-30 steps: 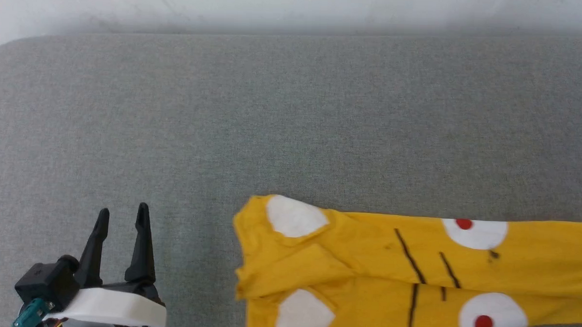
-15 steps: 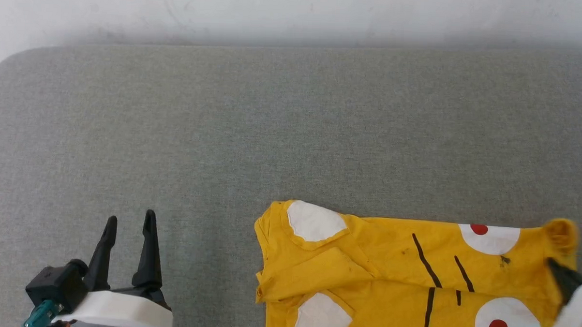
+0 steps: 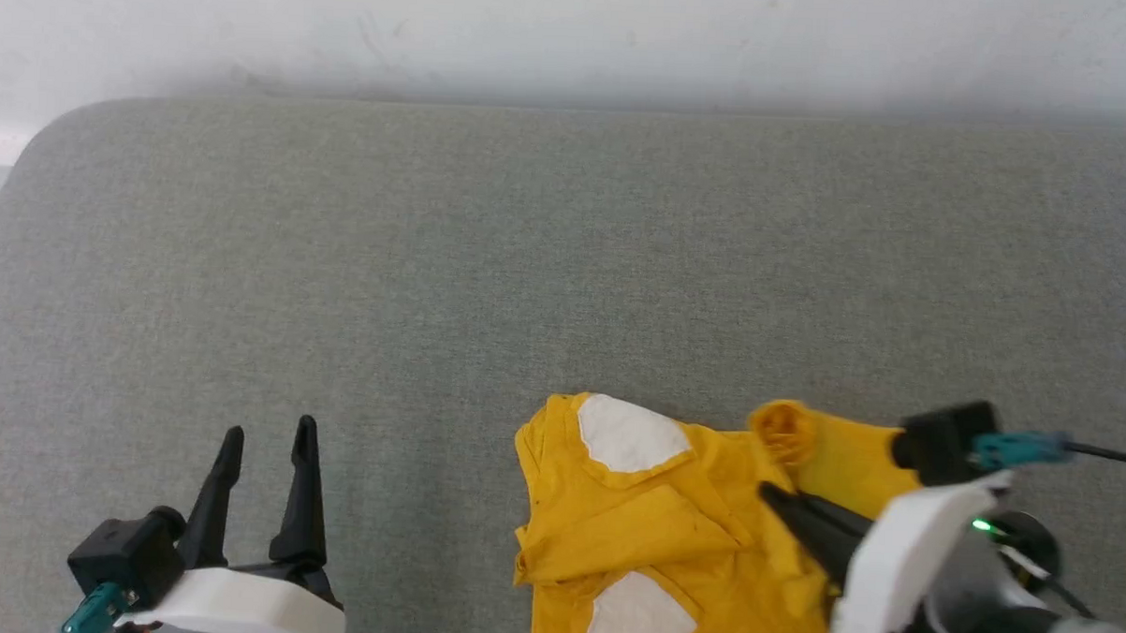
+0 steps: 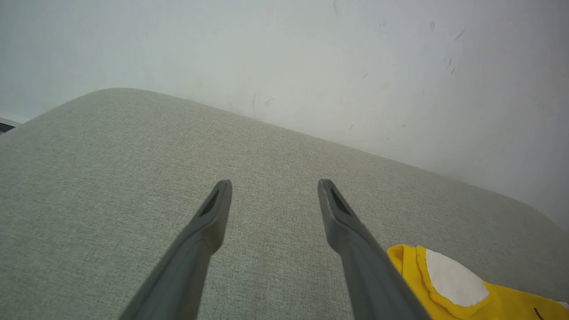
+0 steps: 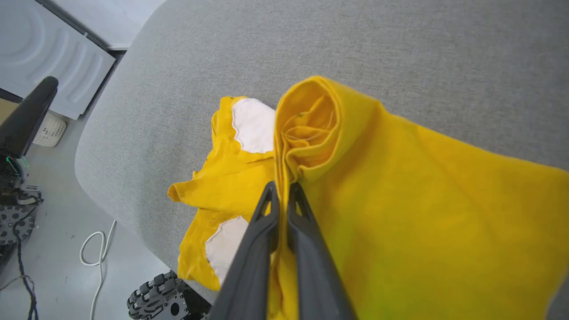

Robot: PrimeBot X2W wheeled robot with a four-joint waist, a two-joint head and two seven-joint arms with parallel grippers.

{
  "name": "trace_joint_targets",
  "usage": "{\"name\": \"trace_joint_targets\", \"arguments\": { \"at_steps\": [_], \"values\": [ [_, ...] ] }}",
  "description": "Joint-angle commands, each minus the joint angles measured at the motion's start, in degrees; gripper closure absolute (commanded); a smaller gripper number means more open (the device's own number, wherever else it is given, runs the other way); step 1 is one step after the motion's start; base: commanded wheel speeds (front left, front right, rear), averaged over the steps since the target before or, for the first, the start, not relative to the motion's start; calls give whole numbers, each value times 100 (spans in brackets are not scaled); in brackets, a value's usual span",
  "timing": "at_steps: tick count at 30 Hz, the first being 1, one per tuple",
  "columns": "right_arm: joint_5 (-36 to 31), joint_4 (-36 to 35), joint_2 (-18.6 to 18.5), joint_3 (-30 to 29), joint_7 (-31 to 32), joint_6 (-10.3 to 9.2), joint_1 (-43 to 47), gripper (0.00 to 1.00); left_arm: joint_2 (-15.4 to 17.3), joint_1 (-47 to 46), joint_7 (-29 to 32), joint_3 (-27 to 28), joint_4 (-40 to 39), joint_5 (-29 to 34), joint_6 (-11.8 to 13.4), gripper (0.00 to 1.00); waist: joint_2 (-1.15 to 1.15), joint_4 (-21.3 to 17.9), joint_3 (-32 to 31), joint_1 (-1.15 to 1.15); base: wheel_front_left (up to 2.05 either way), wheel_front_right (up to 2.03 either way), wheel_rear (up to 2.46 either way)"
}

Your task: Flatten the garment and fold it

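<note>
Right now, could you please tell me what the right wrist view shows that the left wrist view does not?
Right wrist view: the right gripper shut on a raised fold of the garment, plus floor with a white cable and a wheel. Left wrist view: the left gripper open, holding nothing, and the pale wall. Both: the grey cushion and the garment's white sleeve patch.

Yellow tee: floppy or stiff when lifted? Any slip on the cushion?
Likely floppy: the garment drapes and curls over where the right gripper pinches it. Probably light: thin cloth, bunched folds. May drag rather than glide on the textured grey cushion.
</note>
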Motion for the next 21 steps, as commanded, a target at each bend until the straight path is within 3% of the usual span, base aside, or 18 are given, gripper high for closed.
{"name": "trace_joint_targets", "arguments": {
  "at_steps": [1, 9, 21],
  "values": [
    [41, 75, 65, 200, -21, -5, -194, 100, -16, 20, 7, -17, 30, -28, -46, 0, 0, 83, -6, 1, 0, 0, 0],
    [-32, 799, 270, 1248, -304, -5, -895, 100, -87, -85, -5, -95, 109, -62, -93, 0, 0, 370, 108, 1, 0, 0, 0],
    [-343, 2475, 364, 2050, -1123, -5, -1562, 100, -213, -186, -104, -133, 333, -98, -157, 0, 0, 553, 183, 1, 0, 0, 0]
  ]
}}
